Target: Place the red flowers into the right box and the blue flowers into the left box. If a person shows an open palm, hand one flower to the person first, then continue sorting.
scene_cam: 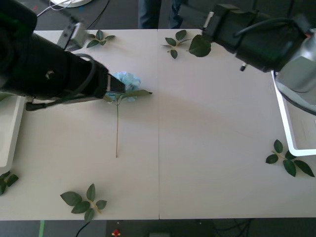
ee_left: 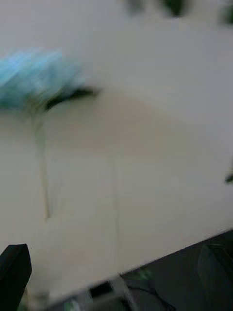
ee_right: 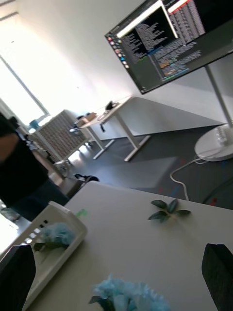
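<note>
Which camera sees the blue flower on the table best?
The front view: it shows most of the blue flower lying on the table, bloom, leaves and long stem, beside the left arm's tip. The left wrist view shows it blurred. The right wrist view catches a blue bloom at its bottom edge.

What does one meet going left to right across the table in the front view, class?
Left box → leaf sprig → blue flower → leaf sprig → leaf sprig, beside the right box.
</note>
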`<move>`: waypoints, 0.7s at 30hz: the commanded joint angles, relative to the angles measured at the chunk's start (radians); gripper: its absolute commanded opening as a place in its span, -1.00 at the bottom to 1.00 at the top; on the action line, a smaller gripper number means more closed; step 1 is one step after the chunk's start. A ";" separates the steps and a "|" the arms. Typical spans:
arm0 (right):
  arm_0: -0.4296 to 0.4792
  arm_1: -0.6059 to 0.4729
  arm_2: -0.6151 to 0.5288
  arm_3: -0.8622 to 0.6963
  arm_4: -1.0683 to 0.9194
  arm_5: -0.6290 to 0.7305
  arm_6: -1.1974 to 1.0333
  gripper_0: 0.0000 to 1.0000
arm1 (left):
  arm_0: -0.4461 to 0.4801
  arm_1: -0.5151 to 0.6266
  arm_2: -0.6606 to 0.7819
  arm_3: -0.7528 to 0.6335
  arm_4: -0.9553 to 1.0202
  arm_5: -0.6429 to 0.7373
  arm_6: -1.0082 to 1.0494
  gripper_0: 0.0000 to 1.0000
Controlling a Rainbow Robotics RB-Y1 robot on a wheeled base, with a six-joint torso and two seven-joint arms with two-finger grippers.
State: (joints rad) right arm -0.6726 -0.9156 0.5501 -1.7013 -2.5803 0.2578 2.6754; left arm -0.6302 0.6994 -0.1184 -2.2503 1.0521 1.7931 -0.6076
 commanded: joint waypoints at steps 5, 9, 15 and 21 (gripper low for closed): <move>0.177 -0.123 -0.196 -0.015 -0.003 0.301 0.030 1.00 | -0.102 -0.015 -0.185 0.276 -0.161 -0.092 0.141 1.00; 0.292 -0.193 -0.311 -0.015 0.000 0.488 0.030 1.00 | -0.109 -0.015 -0.322 0.453 -0.267 -0.296 0.121 1.00; 0.430 -0.259 -0.495 -0.015 0.061 0.719 0.030 1.00 | -0.126 -0.027 -0.442 0.655 -0.299 -0.469 -0.012 1.00; 0.510 -0.278 -0.613 -0.015 0.098 0.870 0.030 1.00 | -0.128 -0.032 -0.472 0.693 -0.307 -0.482 -0.100 1.00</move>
State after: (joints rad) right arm -0.1894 -1.1433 -0.0179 -1.7008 -2.4873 1.0987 2.6754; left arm -0.7032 0.6822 -0.5729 -1.5538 0.7625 1.3257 -0.6270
